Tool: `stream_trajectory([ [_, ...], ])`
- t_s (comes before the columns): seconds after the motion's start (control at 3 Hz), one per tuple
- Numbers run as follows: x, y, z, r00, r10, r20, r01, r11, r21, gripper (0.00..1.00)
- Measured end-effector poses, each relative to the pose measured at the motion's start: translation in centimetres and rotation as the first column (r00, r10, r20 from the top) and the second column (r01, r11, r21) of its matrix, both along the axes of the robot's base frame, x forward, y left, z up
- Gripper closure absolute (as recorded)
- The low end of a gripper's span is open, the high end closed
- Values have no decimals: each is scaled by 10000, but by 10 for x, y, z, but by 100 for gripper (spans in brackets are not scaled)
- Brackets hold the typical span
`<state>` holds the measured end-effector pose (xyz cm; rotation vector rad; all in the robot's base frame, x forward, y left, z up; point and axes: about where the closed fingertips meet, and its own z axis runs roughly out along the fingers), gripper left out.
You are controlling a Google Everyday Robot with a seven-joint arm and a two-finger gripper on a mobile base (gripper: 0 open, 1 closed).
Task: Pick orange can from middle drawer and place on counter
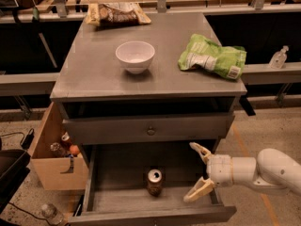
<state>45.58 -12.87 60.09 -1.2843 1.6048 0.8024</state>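
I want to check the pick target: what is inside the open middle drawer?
Inside the middle drawer one orange can stands upright. The gripper, open, is at its right side. The rear is hidden under the upper drawer.

Lighting is dim and warm, falling from above. The bench (94,79) top carries a dull sheen, and the bowl (135,55) casts a soft shadow forward. The drawer (117,178) interior lies in deep shade; the can (154,181) top glints. The pale pincer (190,173), spread wide at the drawer's right, reads bright. Detail is soft throughout.

Claw (189,172) over middle drawer (117,182), seemingly clear leftward
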Motion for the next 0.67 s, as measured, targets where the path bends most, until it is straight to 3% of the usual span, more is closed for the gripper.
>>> stream_trajectory([
  [0.33, 19, 28, -58, 9986, 535, 13, -535, 9983, 238, 0],
  [0.67, 32, 45, -97, 9978, 665, -57, -664, 9977, 98, 0],
])
